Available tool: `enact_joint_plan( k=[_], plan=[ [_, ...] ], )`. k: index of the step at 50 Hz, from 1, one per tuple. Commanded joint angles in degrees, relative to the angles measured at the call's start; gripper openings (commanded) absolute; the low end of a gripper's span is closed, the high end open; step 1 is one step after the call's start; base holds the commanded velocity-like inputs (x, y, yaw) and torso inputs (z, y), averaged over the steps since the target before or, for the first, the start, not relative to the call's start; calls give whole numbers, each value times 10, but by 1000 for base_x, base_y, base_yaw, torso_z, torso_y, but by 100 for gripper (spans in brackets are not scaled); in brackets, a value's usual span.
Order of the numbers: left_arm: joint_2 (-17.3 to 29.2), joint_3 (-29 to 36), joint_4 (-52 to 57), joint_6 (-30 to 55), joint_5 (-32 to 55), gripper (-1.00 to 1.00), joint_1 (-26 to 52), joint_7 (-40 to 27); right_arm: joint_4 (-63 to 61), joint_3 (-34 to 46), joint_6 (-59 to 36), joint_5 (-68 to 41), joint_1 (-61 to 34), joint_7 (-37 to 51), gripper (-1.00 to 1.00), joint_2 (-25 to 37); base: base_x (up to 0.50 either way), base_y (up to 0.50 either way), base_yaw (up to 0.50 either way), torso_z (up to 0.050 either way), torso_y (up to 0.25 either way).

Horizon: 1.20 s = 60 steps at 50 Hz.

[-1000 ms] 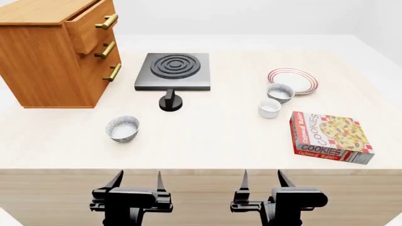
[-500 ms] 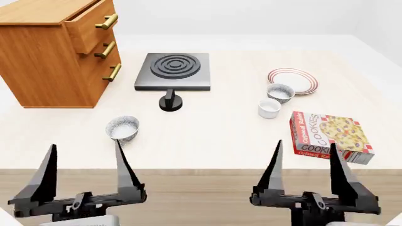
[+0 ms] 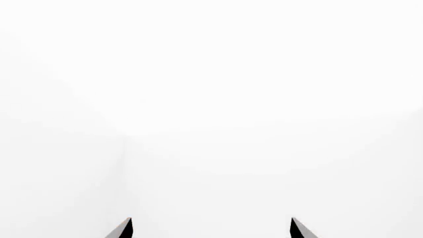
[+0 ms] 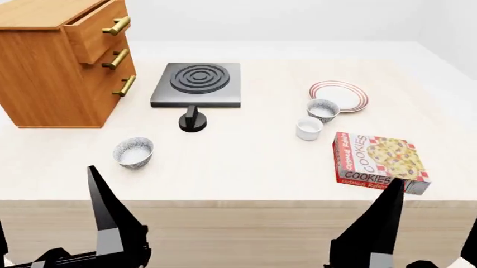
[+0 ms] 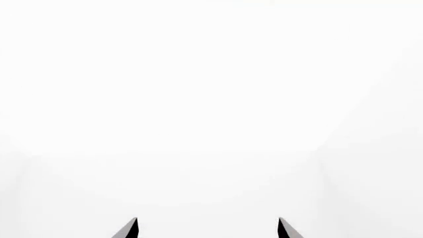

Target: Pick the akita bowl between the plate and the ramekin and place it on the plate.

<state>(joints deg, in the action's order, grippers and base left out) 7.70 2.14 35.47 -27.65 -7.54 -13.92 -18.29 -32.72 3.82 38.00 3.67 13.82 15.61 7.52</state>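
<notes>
In the head view the akita bowl [image 4: 323, 110], grey-speckled with a whitish inside, sits upright between the red-ringed white plate [image 4: 339, 95] behind it and the plain white ramekin [image 4: 309, 128] in front of it. All three stand at the table's right. My left gripper [image 4: 44, 215] and right gripper [image 4: 432, 215] hang open low in front of the table's near edge, far from the bowl. One finger of each is cut off by the picture's edge. The left wrist view shows only the left gripper's [image 3: 211, 228] tips against white. The right wrist view shows the same of the right gripper [image 5: 207, 228].
A second speckled bowl [image 4: 133, 152] stands at the near left. A cookie box [image 4: 376, 162] lies to the right of the ramekin, a little nearer the front. A black burner [image 4: 198, 84] with its knob [image 4: 192, 119] sits mid-table. A wooden drawer cabinet [image 4: 60, 61] fills the far left.
Both grippers have risen and come closer to the head camera, now looming large with fingers spread wide. The head view has shifted a little, so the table's things sit slightly further left.
</notes>
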Motion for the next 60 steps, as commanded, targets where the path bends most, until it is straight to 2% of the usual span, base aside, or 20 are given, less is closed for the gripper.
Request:
enact_joint_plan(
  k=[1,44,53,60],
  plan=[
    [-6,-14,12,-8,-4,100,-3,5,-10,-8,12,-3,4,1,100,-1,0,-500,0,0,0],
    [17,8,5,-10,-17,100,-5,-20,-10,13,-2,-3,4,25,100,21,0,-500,0,0,0],
    [21,12,6,-6,-18,100,-5,-24,-28,22,-49,-24,-2,24,100,29,22,0,0,0,0],
    [24,15,6,-5,-19,100,-3,-27,-32,28,-59,0,-2,22,100,31,495,0,0,0,0]
  ],
)
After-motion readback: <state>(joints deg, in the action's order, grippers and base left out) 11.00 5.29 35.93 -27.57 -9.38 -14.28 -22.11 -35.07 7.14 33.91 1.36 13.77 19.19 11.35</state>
